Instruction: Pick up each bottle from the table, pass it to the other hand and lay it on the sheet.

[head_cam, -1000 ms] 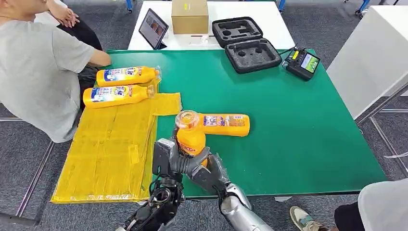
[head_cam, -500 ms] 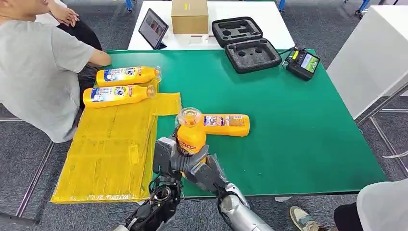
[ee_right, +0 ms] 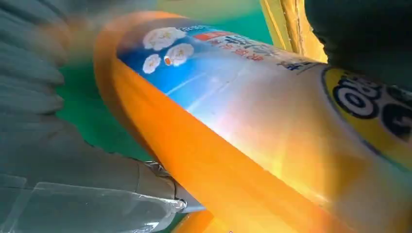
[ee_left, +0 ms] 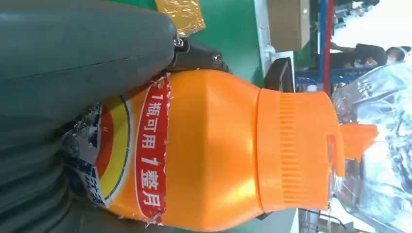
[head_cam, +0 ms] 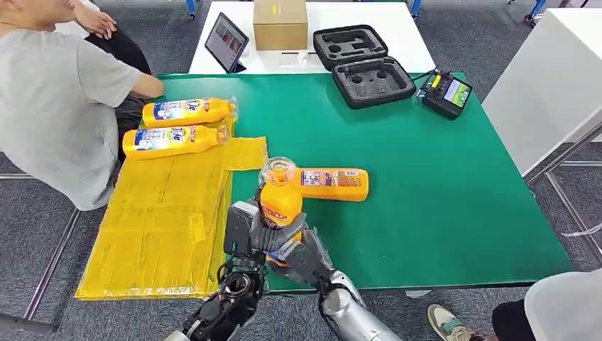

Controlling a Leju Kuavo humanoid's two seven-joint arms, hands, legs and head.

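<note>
Orange plastic bottle [head_cam: 280, 201] with clear-wrapped cap standing upright, gripped low on its body between left hand [head_cam: 245, 231] and right hand [head_cam: 302, 250], both closing around it. Probably rigid, slick-labelled, fairly heavy; worth gripping mid-body.

Head view high, facing down over green table [head_cam: 426, 177] — wrist views close, sharing orange bottle [ee_left: 218, 145].

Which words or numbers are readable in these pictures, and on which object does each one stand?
"1瓶可用1整月": red band on the label of the held bottle, left wrist view.
Blue label of the same bottle, right wrist view: print too blurred to read.
Labels of the two bottles on the sheet and the bottle lying on the table: too small to read.
</note>
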